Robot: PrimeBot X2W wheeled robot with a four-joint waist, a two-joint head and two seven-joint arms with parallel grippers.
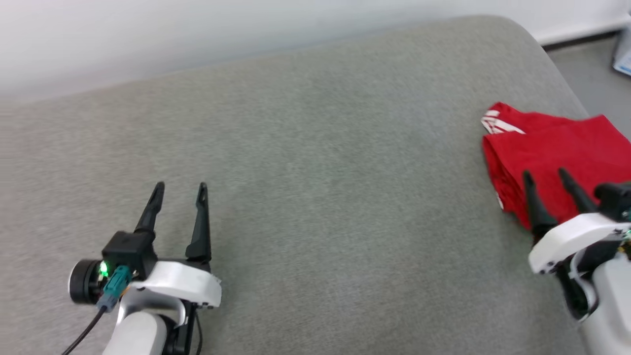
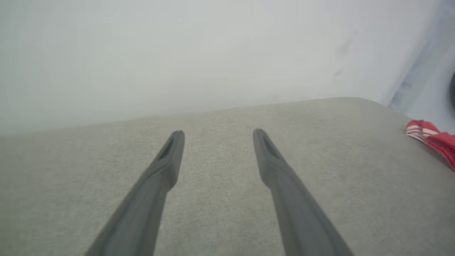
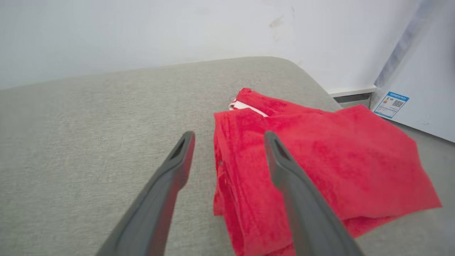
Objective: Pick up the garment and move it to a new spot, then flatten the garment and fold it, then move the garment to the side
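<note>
The garment (image 1: 557, 148) is a red shirt folded into a compact stack at the right edge of the grey cushion, with a striped red-white trim showing at its far corner. It appears in the right wrist view (image 3: 320, 160) and as a sliver in the left wrist view (image 2: 432, 138). My right gripper (image 1: 546, 176) hovers open over the garment's near left edge, nothing between its fingers (image 3: 177, 160). My left gripper (image 1: 180, 188) stands open over bare cushion at the lower left, far from the garment.
The grey cushion (image 1: 315, 172) runs to a white wall at the back and rounds off at the right, where the floor (image 1: 591, 74) lies below. A white appliance with a blue label (image 3: 391, 104) stands right of the cushion.
</note>
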